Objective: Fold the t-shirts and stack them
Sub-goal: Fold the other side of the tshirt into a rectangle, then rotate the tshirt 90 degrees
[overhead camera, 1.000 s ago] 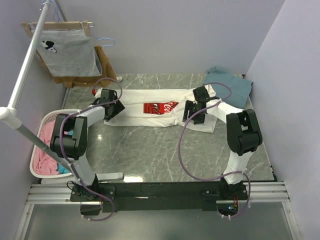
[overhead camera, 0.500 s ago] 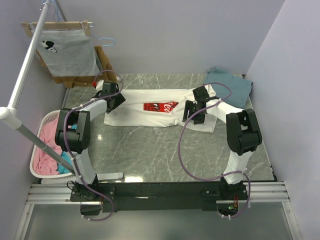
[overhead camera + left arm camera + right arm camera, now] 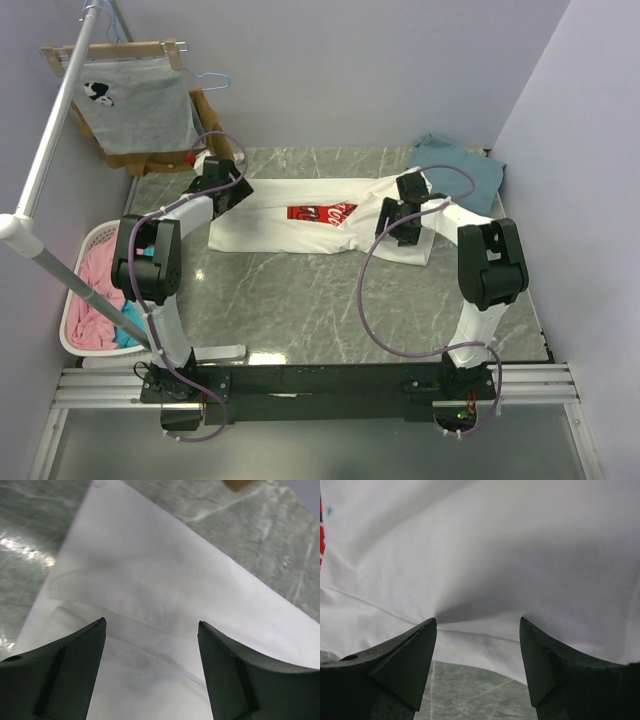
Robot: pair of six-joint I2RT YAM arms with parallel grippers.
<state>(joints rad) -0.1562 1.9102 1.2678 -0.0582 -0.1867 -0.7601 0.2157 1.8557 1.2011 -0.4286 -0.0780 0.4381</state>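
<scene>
White t-shirt spread on surface, fold unfinished; teal t-shirt rumpled beyond; nothing stacked; left and right jaws released.

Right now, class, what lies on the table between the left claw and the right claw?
The white t-shirt, red logo up, fills the stretch from left claw to right claw, as the top external view shows.

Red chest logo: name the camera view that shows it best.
Top external: the red logo lies unobstructed on the white t-shirt. Right wrist catches only a red sliver at its left edge; left wrist shows only white cloth.
</scene>
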